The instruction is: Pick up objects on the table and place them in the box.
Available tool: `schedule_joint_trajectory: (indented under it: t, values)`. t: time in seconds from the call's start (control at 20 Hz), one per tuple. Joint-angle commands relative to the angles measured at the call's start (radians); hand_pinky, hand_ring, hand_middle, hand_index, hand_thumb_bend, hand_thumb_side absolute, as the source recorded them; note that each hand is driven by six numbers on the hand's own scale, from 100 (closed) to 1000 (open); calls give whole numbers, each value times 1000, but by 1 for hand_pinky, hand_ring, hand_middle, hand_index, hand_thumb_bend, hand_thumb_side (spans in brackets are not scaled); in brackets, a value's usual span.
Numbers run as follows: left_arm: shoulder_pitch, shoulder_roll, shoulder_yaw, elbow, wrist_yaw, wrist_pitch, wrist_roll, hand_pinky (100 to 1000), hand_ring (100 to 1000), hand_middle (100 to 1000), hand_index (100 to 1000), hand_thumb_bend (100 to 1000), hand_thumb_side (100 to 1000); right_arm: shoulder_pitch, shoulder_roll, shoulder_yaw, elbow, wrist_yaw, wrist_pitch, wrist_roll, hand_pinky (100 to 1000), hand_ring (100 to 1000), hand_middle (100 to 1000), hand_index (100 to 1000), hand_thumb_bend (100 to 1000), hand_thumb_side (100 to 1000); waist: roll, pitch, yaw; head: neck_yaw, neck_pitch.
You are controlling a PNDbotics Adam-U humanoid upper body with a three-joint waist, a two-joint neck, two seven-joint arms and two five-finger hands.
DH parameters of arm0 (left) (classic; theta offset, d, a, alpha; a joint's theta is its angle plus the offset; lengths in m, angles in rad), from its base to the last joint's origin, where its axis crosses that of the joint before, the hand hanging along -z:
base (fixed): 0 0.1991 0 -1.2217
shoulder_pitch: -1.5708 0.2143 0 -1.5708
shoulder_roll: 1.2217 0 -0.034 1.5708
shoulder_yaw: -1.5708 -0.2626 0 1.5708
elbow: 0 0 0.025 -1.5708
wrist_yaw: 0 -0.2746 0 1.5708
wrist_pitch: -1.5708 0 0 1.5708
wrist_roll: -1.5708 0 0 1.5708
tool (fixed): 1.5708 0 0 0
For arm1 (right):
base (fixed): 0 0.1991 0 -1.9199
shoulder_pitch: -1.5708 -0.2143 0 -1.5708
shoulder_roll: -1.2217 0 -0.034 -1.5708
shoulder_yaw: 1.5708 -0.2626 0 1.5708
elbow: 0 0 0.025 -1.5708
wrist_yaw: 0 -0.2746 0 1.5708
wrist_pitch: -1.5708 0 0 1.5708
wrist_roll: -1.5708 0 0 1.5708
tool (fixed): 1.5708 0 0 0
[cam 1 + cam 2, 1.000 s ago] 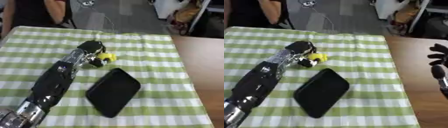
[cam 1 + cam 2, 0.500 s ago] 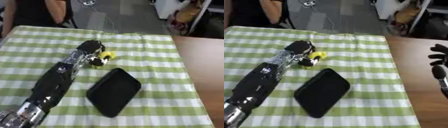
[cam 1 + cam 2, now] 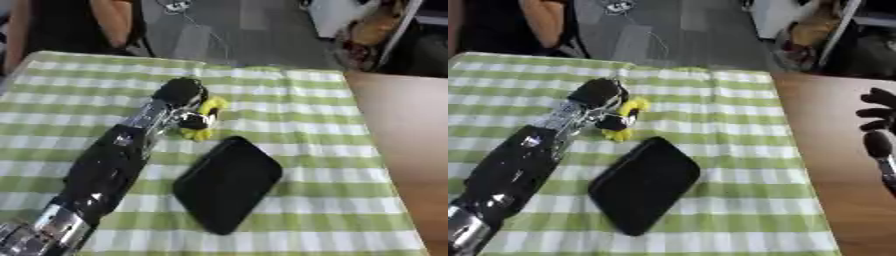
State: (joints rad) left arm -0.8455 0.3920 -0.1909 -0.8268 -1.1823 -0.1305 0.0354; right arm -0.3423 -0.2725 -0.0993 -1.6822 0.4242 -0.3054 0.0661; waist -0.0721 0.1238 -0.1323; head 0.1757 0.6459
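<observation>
1 small yellow object sits on the green checked tablecloth, and our left hand has its fingers curled round it, reaching from the near left so the arm clears the black tray-like box just beside it. We judge this the pickup, with the box close for a short carry. Our right hand waits open at the right edge, off the cloth.
</observation>
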Motion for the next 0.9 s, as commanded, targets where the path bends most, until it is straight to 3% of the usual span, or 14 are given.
schedule_joint_trajectory:
  t: [0.05,0.65,0.9]
  values:
    - [-15,11,4,-10,-2,0,8,100,100,100,118,100,534,-21,-13,-6,-13,-4,-2,2,594,706,783,913,648,991,1,-11,1,6,-15]
    - [-16,17,2,-25,-7,-4,-7,100,100,100,115,100,535,-21,-13,-7,-12,-3,-2,1,594,706,783,913,649,992,-1,-12,2,6,-16]
    - [-30,49,-16,-97,16,-17,-45,100,100,100,111,100,532,-19,-15,-12,-13,0,0,-3,595,706,783,913,648,996,0,-15,4,3,-16]
